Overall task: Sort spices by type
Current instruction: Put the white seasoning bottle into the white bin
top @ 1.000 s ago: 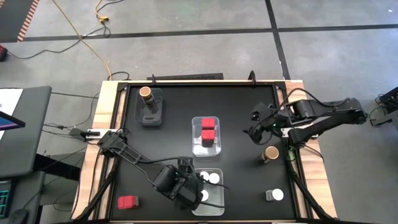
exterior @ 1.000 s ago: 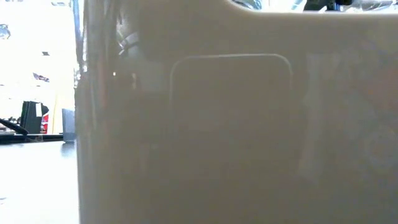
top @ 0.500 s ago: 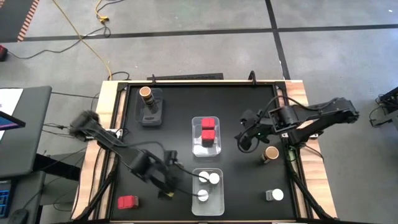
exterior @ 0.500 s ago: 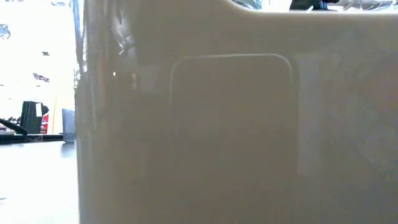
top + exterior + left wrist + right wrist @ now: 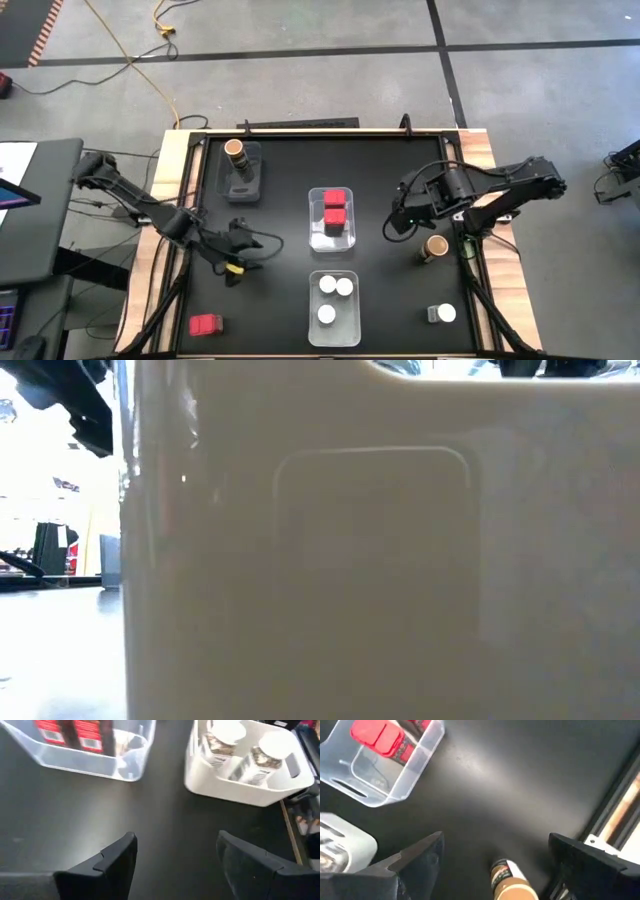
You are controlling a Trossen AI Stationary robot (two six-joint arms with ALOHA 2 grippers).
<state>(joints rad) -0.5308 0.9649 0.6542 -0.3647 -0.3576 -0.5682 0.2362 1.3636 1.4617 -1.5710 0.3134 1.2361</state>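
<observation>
Left gripper (image 5: 237,250) empty, fingers apart, left of the central tub (image 5: 332,218) with two red boxes (image 5: 335,207). Right gripper (image 5: 397,222) wide apart, right of it, near a brown-topped jar (image 5: 434,247).

Two boxes (image 5: 335,207) in one tub (image 5: 332,240); three jars (image 5: 330,295) in another (image 5: 334,331).

Centre tub (image 5: 332,238): two red boxes (image 5: 334,207). Six o'clock tub (image 5: 333,322): three white-lidded jars (image 5: 334,296) (one red box (image 5: 205,325) loose, seven o'clock).
</observation>
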